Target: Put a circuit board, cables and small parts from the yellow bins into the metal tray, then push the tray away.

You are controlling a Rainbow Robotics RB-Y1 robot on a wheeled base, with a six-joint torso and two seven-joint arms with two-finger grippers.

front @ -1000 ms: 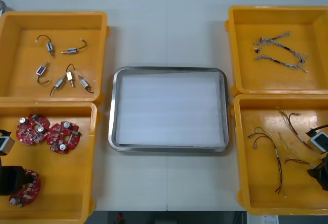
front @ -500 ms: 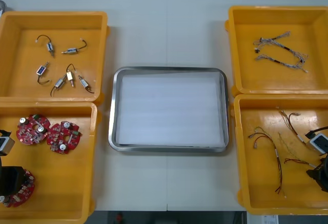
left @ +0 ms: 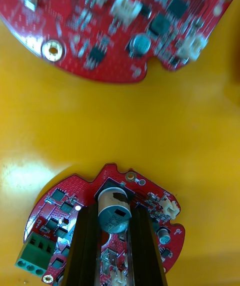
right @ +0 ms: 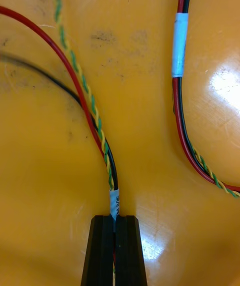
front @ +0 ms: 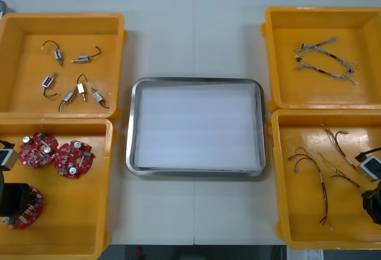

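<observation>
My left gripper (left: 112, 216) is in the near-left yellow bin (front: 107, 182), shut on the grey cylinder standing on a round red circuit board (left: 60, 206). From the front the gripper (front: 15, 203) covers part of that board (front: 30, 209). Two more red boards (front: 56, 153) lie just beyond it. My right gripper (right: 114, 228) is in the near-right bin (front: 280, 177), shut on the white-taped end of a red and yellow cable (right: 95, 120). In the front view this gripper (front: 372, 203) sits at the bin's right side. The metal tray (front: 195, 81) stands in the middle, white inside.
The far-left bin (front: 62, 19) holds several small metal parts (front: 74, 84). Twisted blue and white cables (front: 324, 60) lie in the far-right bin (front: 324, 13). A second red and black cable (right: 177, 90) runs beside my right fingers. Bare table lies beyond the tray.
Both grippers have shut, the left on the circuit board's cylinder and the right on the cable end. The held board has shifted slightly towards the other boards.
</observation>
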